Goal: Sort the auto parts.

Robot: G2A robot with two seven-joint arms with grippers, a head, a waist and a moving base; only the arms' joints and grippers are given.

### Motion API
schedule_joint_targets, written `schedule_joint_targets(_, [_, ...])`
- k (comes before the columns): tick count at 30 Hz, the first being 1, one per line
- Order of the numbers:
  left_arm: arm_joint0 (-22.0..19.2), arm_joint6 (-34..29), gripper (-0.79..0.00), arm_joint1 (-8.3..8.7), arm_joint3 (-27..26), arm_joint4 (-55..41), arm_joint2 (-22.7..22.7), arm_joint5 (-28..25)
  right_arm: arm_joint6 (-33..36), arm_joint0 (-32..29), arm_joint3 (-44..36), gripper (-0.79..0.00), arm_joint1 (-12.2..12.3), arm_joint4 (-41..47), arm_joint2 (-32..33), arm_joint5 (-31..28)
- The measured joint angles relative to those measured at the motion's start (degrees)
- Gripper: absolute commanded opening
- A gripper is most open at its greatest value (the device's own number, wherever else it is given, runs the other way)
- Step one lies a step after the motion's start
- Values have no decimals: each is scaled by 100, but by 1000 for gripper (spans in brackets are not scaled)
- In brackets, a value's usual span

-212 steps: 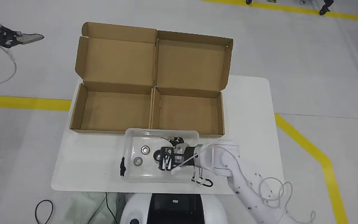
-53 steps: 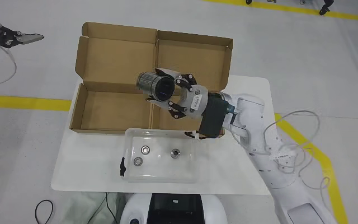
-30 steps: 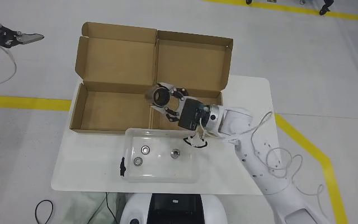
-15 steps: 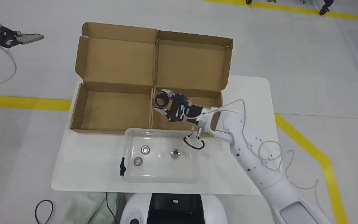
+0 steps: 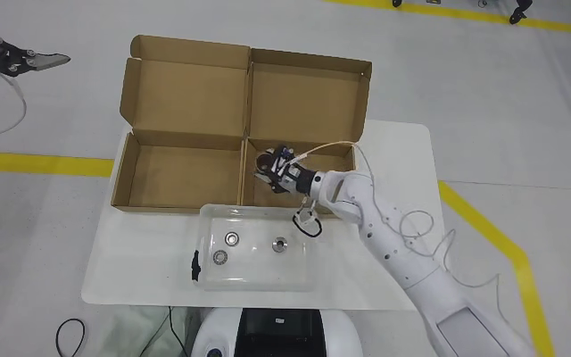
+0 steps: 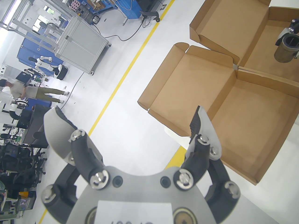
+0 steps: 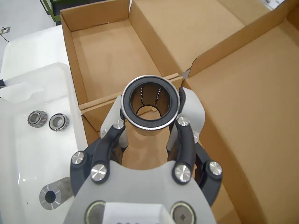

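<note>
My right gripper (image 5: 271, 168) is shut on a metal cylindrical bearing (image 5: 266, 162) with a black end ring. It hangs well above the left part of the right cardboard box (image 5: 312, 183). In the right wrist view the bearing (image 7: 150, 104) sits between the fingers (image 7: 189, 108), its open end toward the camera, well above the box floor (image 7: 233, 99). The left cardboard box (image 5: 178, 177) has nothing in it. My left gripper (image 6: 127, 117) is open and holds nothing, off the table at the far left (image 5: 45, 61).
A clear plastic bin (image 5: 259, 272) stands at the table's front edge, just before the boxes. It holds two tapered roller bearings (image 7: 37, 117) (image 7: 58, 122) and a thick metal cylinder with a hole through it. A small black part (image 5: 194, 265) lies at its left end. Both box lids stand open at the back.
The right gripper lifted the cylindrical bearing out of the bin, carried it over the boxes, and now holds it well above the right box's left part. The left arm stayed still.
</note>
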Motion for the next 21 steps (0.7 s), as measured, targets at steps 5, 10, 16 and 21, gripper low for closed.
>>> schedule_joint_targets(5, [0,0,0,0,0,0,0,0,315,153,287,-785,-91,249,-127,65])
schedule_joint_targets(10, [0,0,0,0,0,0,0,0,426,278,559,-785,-182,412,-260,130])
schedule_joint_targets(16, [0,0,0,0,0,0,0,0,457,449,914,-785,-309,541,-440,186])
schedule_joint_targets(21, [0,0,0,0,0,0,0,0,502,598,1242,-785,-412,641,-548,271])
